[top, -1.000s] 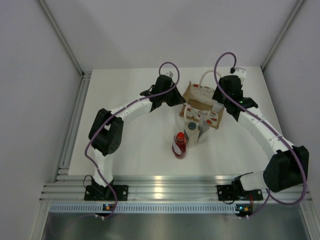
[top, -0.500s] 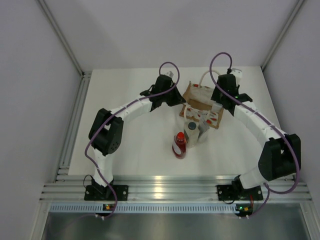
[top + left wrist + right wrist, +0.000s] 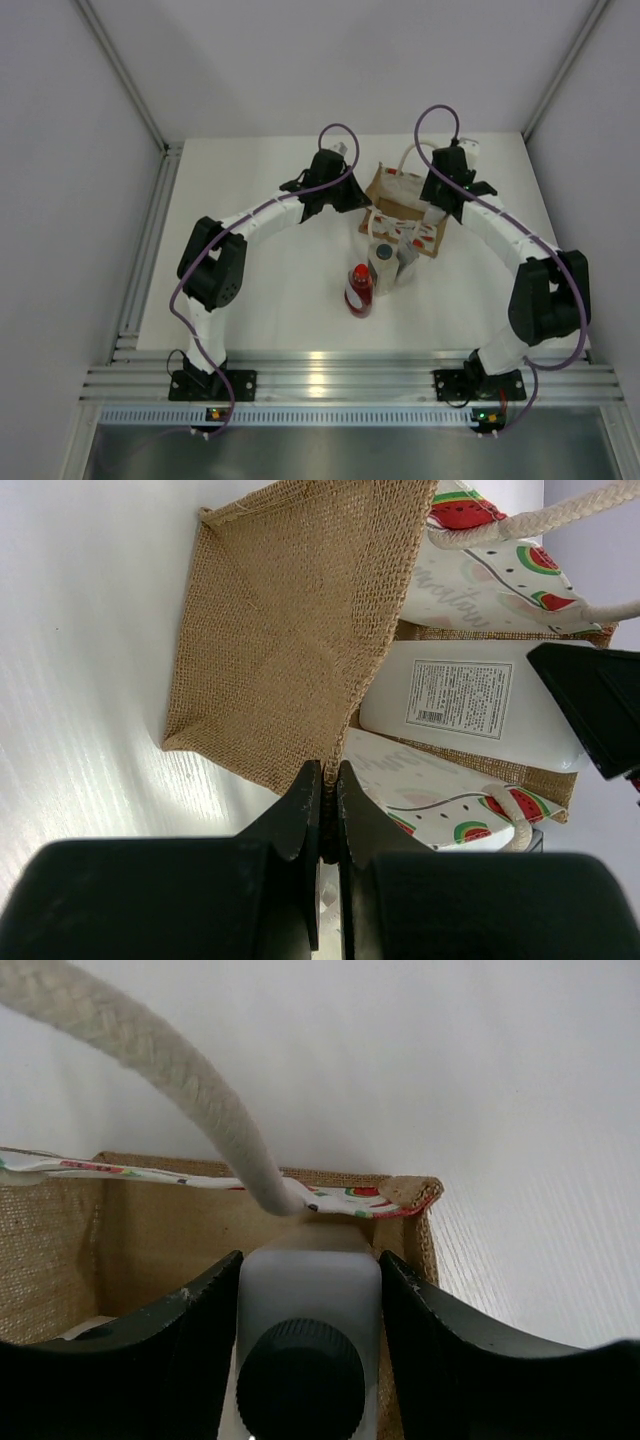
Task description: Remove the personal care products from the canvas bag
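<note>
Tan canvas bag (image 3: pixel 290 630) with watermelon print, cream rope handles (image 3: pixel 170 1080); whitish bottle (image 3: pixel 308 1278), dark cap (image 3: pixel 300 1372).

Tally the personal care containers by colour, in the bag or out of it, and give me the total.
red bottle: 1, outside the canvas bag
whitish bottle with dark cap: 2, one outside the bag, one inside it
slim grey container: 1, outside the bag
Total: 4

Small printed label (image 3: pixel 460 694) on whitish bottle (image 3: pixel 520 725), text too tiny to read, cursive script on canvas bag (image 3: pixel 290 630), illegible
</note>
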Controlling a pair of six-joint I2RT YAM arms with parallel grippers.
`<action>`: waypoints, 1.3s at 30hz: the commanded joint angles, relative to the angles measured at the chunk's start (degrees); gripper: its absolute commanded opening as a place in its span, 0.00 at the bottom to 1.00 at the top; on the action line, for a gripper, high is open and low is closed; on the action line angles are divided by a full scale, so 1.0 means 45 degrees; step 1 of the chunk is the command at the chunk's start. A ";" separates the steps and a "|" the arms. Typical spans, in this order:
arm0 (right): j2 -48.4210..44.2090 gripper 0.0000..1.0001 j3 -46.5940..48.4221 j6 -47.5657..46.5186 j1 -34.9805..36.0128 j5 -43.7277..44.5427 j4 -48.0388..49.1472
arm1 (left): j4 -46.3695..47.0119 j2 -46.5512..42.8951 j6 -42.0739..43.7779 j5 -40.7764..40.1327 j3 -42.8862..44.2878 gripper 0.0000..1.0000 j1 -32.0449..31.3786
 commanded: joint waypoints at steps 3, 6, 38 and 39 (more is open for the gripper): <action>0.0855 0.56 0.0486 -0.0168 -0.0385 0.0142 -0.0278 | 0.0280 -0.0678 0.0099 0.0094 0.0216 0.00 0.0191; 0.1128 0.56 0.0466 -0.0129 -0.0346 0.0005 -0.0297 | 0.0280 -0.0639 0.0099 0.0133 0.0235 0.00 0.0191; -0.1018 0.00 0.1012 -0.1476 -0.0131 -0.1343 0.0484 | 0.0300 -0.0502 -0.0194 -0.0003 0.0294 0.00 0.0230; -0.1058 0.00 0.1052 -0.1631 -0.0131 -0.1323 0.0484 | 0.0280 -0.0502 -0.0214 0.0016 0.0313 0.00 0.0211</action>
